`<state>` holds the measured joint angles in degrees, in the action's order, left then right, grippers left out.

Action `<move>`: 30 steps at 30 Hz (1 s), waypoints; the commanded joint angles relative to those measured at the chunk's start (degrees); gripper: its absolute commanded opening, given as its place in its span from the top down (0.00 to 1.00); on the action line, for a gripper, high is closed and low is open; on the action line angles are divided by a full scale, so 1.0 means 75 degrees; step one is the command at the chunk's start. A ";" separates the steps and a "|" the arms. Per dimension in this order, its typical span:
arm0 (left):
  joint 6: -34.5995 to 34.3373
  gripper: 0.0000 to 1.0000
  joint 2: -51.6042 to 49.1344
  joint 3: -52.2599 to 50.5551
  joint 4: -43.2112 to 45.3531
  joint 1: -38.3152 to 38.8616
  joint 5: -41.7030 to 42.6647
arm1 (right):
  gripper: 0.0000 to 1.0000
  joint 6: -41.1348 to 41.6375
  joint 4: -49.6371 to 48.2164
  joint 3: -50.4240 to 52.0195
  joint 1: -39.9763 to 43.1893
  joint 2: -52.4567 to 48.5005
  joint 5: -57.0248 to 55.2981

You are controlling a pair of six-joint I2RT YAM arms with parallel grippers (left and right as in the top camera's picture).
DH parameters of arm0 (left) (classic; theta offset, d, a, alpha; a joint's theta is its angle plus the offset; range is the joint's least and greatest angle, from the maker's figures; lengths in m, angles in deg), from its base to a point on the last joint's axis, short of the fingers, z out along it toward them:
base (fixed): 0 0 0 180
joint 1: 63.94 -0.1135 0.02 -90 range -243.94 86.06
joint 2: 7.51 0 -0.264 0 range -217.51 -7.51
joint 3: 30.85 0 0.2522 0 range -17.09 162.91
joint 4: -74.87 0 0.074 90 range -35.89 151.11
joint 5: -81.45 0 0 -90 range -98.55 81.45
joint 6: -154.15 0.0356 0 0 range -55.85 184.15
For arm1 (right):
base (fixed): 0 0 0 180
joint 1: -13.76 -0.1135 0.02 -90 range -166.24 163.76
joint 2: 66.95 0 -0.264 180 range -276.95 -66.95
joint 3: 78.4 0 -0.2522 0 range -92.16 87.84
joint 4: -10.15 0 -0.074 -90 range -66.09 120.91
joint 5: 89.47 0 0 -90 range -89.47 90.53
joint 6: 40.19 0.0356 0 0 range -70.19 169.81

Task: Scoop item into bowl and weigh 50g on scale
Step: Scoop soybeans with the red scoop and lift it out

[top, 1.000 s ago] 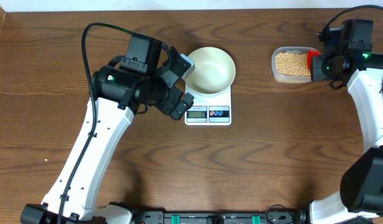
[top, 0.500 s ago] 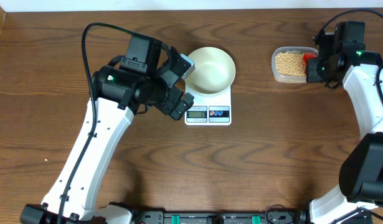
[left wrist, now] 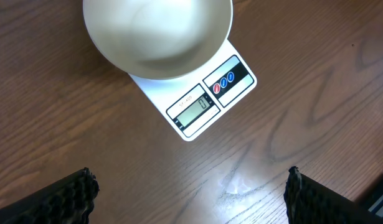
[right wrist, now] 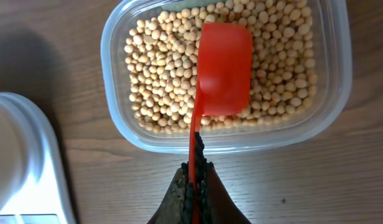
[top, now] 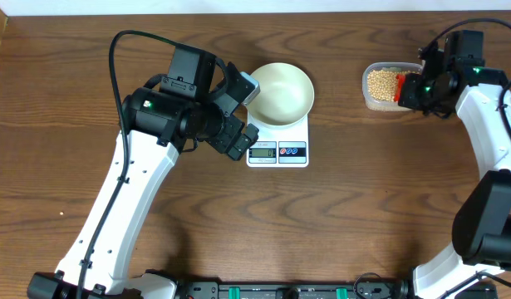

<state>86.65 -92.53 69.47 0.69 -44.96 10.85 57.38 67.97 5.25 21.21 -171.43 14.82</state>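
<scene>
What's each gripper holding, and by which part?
The right gripper has its jaws shut on the red scoop at its thin handle, cup over the beans in the tub. The left gripper is open, empty.

Scale: small flat white rectangular kitchen scale point(top: 277, 152), with its display and three round buttons on the near edge.
Bowl: round plain white bowl point(top: 280, 93), sitting on the scale's far part.
Beans: small tan-yellow round beans point(top: 381, 83) in a clear rounded plastic tub point(top: 367, 101), well right of the scale.
Right gripper point(top: 411, 90): at the tub's side farthest from the scale, with a small red scoop point(top: 400, 84) at its tip over the beans.
Left gripper point(top: 243, 112): just left of the scale, beside the bowl.
</scene>
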 commanded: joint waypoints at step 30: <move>-0.0012 0.02 -0.0052 0.0131 -0.0020 0.0009 0.0070 | 0.99 0.1169 -0.0187 0.0131 0.1105 -0.0729 0.3331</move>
<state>86.65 -92.53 69.47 0.69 -44.96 10.85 65.93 66.39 5.51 28.44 -176.02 34.12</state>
